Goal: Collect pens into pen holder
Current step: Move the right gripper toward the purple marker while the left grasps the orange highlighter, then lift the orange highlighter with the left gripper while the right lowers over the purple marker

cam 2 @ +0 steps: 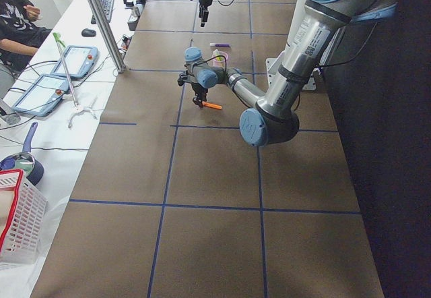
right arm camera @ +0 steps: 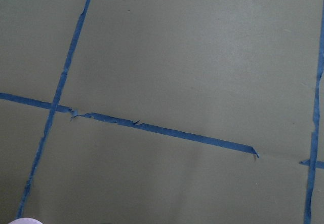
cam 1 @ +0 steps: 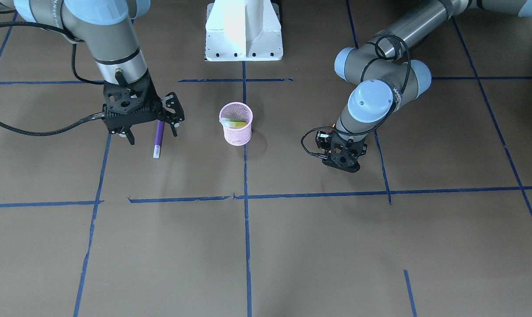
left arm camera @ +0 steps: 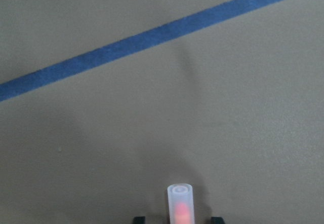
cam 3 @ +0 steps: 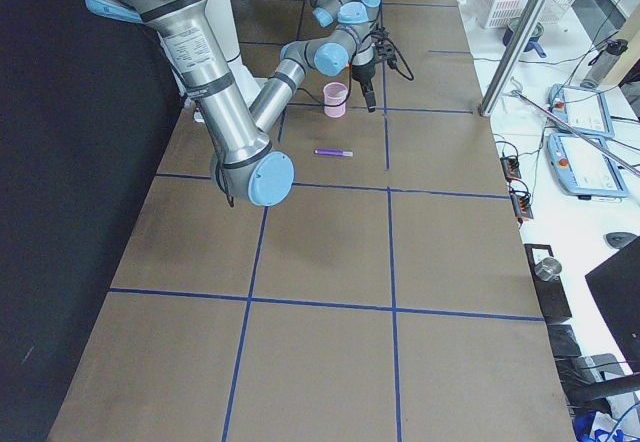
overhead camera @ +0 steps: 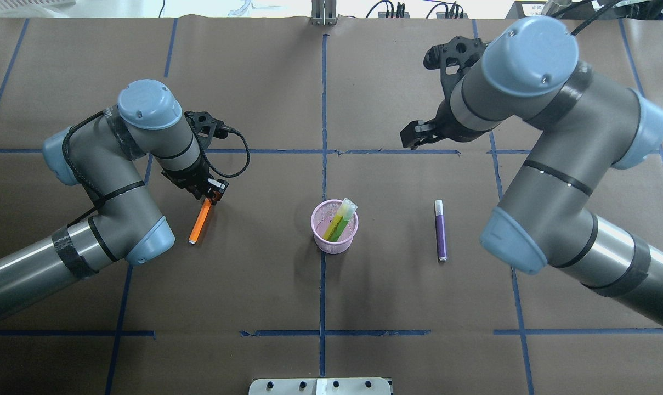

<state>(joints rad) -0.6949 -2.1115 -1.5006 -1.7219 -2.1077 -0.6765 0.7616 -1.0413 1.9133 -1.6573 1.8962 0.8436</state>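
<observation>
The pink mesh pen holder (overhead camera: 335, 237) stands mid-table with two greenish pens (overhead camera: 338, 220) leaning in it. On the table left of it lies an orange pen (overhead camera: 200, 224). My left gripper (overhead camera: 209, 193) is down over its cap end. In the left wrist view the pale cap (left arm camera: 179, 203) sits between the two fingertips (left arm camera: 138, 219) with a slim gap on each side, so the gripper is open. To the holder's right lies a purple pen (overhead camera: 440, 230). My right gripper (cam 1: 153, 136) hangs wide open above the purple pen (cam 1: 158, 141), holding nothing.
Brown paper with blue tape lines (overhead camera: 323, 109) covers the table. The robot's white base (cam 1: 243, 31) is in front of the holder. In the exterior left view a person (cam 2: 15, 15), tablets and a basket (cam 2: 17, 217) are on a side bench beyond the table's edge.
</observation>
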